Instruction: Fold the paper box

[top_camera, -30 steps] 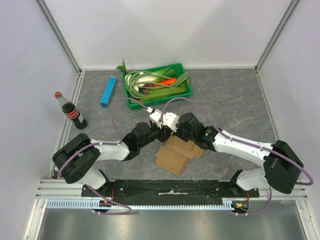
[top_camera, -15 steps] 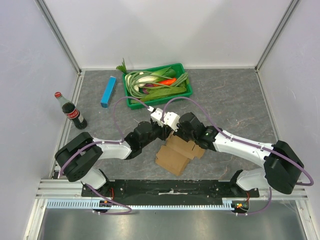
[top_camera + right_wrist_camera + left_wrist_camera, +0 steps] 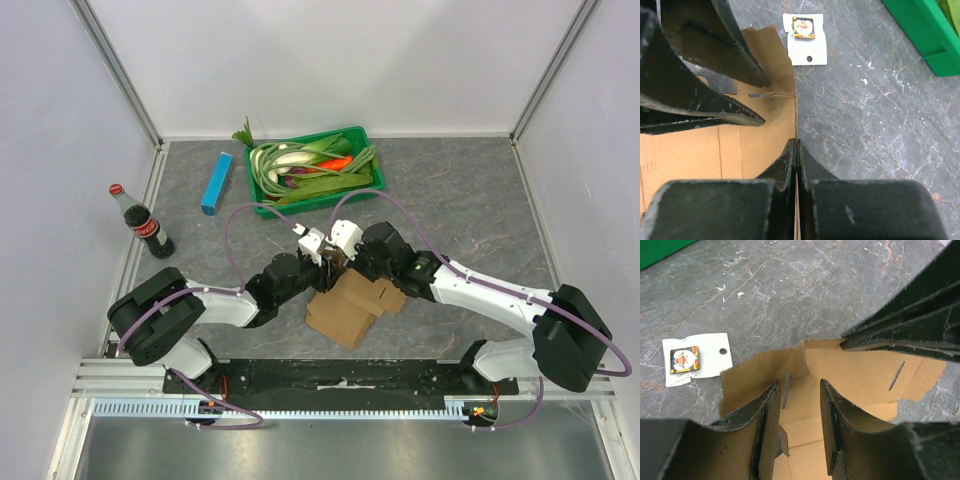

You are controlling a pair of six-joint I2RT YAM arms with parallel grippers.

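Brown cardboard paper box (image 3: 345,305) sits on the worktop (image 3: 470,190) between the arms, partly raised. Right fingers (image 3: 782,167) pinch one wall edge. Left fingers (image 3: 840,415) are spread, straddling a flap and gripping nothing. Risk: a left push against that one-sided pinch skews the crease or slides the box. Versus a second ago: left arm is closer in, box barely shifted.

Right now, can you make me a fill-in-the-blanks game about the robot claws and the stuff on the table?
1. The right claw is pinched ___ on an edge of the paper box.
2. The left claw is ___, with cardboard in its gap.
3. The tray holding the vegetables is coloured ___.
4. The cap on the bottle is ___.

Missing words: shut, open, green, red.
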